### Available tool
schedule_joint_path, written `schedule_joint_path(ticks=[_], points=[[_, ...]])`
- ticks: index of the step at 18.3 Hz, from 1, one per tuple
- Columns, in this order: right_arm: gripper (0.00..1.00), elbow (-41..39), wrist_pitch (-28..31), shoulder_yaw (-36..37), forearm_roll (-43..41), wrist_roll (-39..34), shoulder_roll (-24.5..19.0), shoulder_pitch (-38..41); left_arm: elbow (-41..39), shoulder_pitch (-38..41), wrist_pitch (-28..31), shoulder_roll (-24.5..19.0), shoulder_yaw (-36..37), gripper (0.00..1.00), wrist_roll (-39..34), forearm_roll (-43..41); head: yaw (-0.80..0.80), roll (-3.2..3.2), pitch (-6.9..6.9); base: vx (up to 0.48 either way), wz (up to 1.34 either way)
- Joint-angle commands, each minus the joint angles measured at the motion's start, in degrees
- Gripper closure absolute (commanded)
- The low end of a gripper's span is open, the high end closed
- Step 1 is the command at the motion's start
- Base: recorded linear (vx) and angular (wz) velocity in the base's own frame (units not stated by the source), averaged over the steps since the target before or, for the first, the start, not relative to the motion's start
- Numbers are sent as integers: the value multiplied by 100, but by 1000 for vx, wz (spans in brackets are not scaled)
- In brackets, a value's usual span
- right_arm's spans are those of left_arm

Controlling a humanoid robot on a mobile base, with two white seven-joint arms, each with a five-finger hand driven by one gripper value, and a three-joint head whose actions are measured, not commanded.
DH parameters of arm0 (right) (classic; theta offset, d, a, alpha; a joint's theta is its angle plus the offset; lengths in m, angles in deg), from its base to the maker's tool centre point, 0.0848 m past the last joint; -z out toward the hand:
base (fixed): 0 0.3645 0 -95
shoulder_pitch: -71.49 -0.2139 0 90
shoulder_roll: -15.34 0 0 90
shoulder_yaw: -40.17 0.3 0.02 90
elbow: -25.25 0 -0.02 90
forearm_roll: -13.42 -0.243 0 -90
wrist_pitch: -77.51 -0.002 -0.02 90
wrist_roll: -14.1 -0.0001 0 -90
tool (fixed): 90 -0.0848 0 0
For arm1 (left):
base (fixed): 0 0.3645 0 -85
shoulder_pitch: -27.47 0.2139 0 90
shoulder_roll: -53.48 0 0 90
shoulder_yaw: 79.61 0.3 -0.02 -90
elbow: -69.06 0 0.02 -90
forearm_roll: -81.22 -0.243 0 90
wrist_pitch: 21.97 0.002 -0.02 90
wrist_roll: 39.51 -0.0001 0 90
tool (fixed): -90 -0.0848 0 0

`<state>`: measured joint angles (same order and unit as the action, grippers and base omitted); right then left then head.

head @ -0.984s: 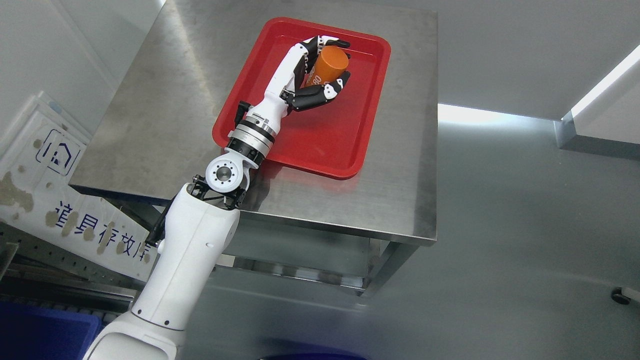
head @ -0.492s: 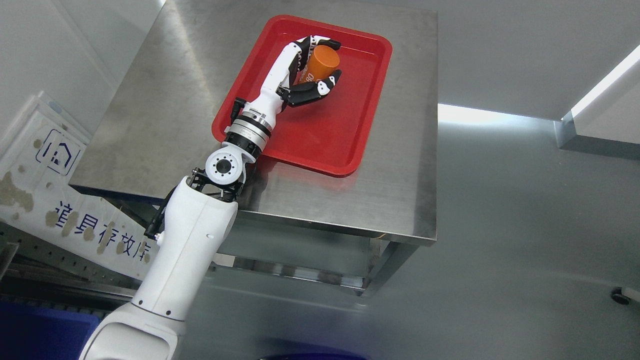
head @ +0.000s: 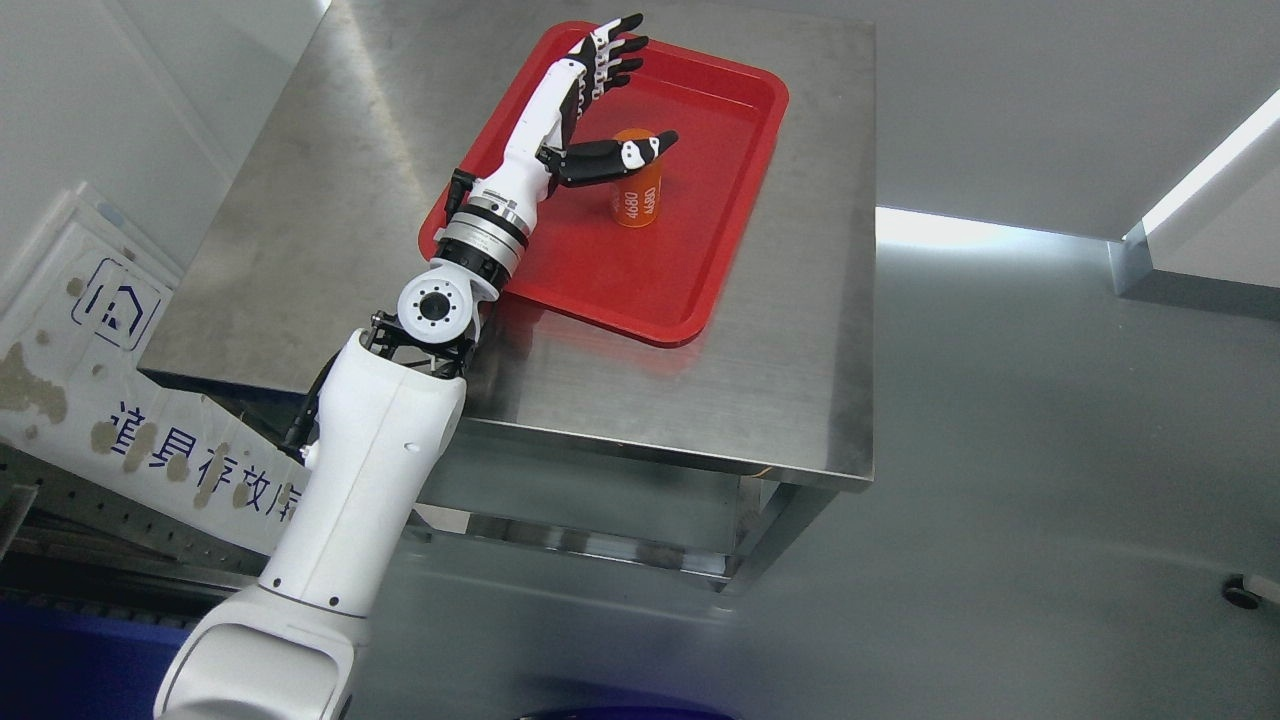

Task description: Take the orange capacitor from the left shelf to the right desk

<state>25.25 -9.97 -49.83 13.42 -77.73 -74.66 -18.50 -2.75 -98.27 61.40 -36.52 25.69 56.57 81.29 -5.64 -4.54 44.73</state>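
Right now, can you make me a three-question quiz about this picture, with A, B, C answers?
1. Where is the orange capacitor?
A. on the floor
B. in the red tray
C. on the bare steel table

2. How many orange capacitors show?
A. one
B. two
C. three

3. What is the left hand doing?
A. squeezing the capacitor
B. making a fist
C. open, fingers spread

Answers:
1 B, it stands upright on the tray's floor.
2 A, only one orange cylinder shows.
3 C, the fingers stretch away and only the thumb crosses above the capacitor.
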Motion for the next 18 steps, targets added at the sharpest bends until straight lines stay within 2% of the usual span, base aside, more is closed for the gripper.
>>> schedule_joint_path(ticks=[1, 6, 9, 11, 14, 18], points=[[0, -193, 3, 62, 0, -2, 100, 9, -140, -590, -23, -100, -1168, 17, 34, 107, 0, 0, 0, 0, 0], [0, -193, 3, 62, 0, -2, 100, 9, -263, -672, -40, -100, -2171, 17, 122, 133, 0, 0, 0, 0, 0], [0, -193, -6, 62, 0, -2, 100, 9, -771, -155, -6, -100, -2269, 17, 104, 133, 0, 0, 0, 0, 0], [0, -193, 3, 62, 0, -2, 100, 9, -1368, 468, 39, -100, -2234, 14, 113, 133, 0, 0, 0, 0, 0], [0, -193, 3, 62, 0, -2, 100, 9, -1555, 1181, 39, -192, -2199, 1, 113, 124, 0, 0, 0, 0, 0], [0, -193, -6, 62, 0, -2, 100, 9, -1941, 1780, 39, -299, -2260, 0, 60, 124, 0, 0, 0, 0, 0]])
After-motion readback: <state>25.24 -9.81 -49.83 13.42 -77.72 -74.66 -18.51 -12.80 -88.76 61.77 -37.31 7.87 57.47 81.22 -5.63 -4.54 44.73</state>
